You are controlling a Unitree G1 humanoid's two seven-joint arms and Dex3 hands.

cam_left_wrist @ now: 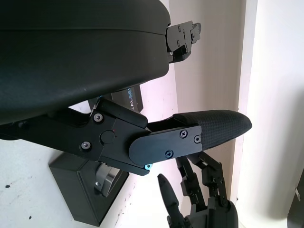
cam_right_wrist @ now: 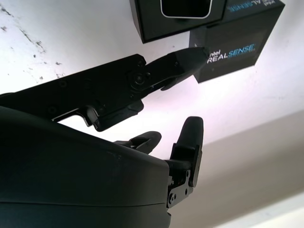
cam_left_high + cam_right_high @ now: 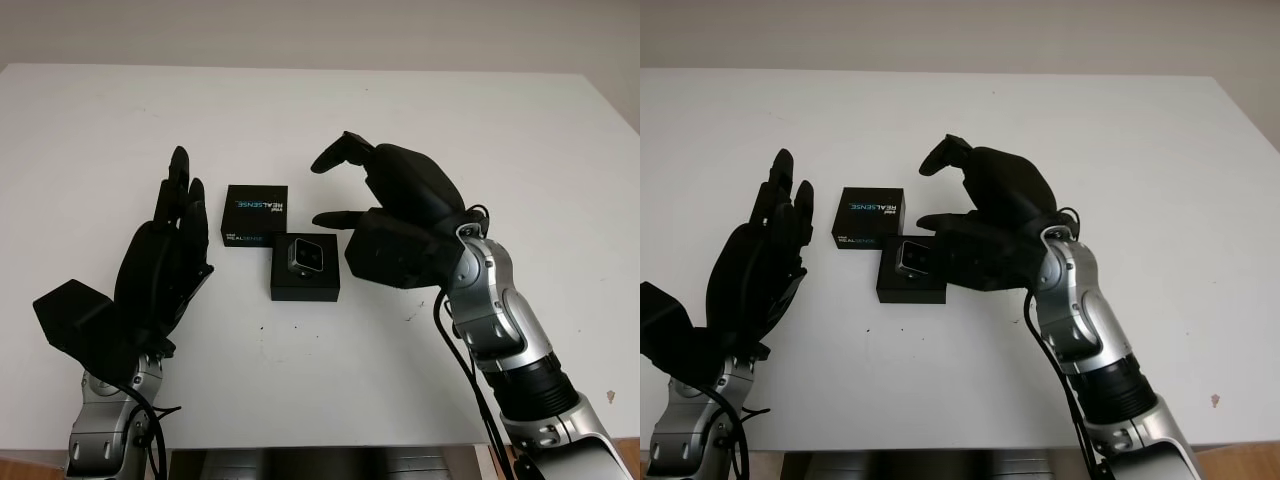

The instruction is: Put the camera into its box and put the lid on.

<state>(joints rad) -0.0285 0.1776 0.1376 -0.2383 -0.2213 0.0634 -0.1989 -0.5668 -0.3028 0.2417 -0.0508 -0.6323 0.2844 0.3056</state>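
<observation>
beside the box (image 3: 305, 282), right hand (image 3: 385, 215) fingers (image 3: 338, 154) open, holding nothing.

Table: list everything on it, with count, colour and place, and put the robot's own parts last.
Table: one, white, spans the scene.
Box: one, black, open, near the table's middle, between the two hands.
Camera: one, silver with a dark face, sitting in the box.
Lid: one, black with white and blue lettering, on the table touching the box's far left corner.
Left hand: one, black, open, raised to the left of the lid and box.
Right hand: one, black, open, raised just right of the box, fingers pointing toward the lid.
</observation>
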